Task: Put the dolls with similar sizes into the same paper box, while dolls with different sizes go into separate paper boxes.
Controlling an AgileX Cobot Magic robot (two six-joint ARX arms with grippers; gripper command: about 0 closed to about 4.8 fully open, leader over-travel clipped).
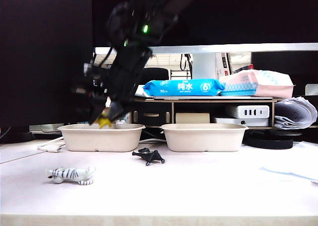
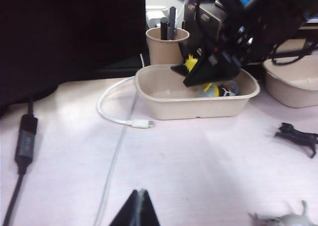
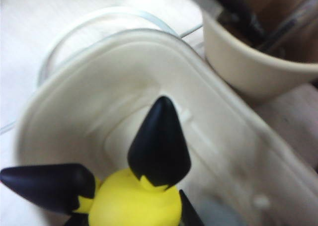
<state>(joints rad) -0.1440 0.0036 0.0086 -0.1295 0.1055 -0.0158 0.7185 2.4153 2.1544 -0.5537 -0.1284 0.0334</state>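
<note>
Your right gripper [image 1: 104,120] was clamped on the yellow-and-black figure [image 3: 134,196], just above the left paper box [image 1: 101,137]. Only the left wrist view showed the duck [image 2: 212,90] under it; your left gripper [image 2: 136,208] there looked closed together.

On the shelf behind the worktop, a blue wet-wipes pack [image 1: 183,87] carries white Chinese characters that include 纯水, a small line reading roughly "WET WIPES", and a circled 6.

A pale table [image 1: 198,186] fills the near scene. At the far side a low wooden shelf [image 1: 208,103] stands before a dark wall [image 1: 44,52], with a lit room visible behind.
</note>
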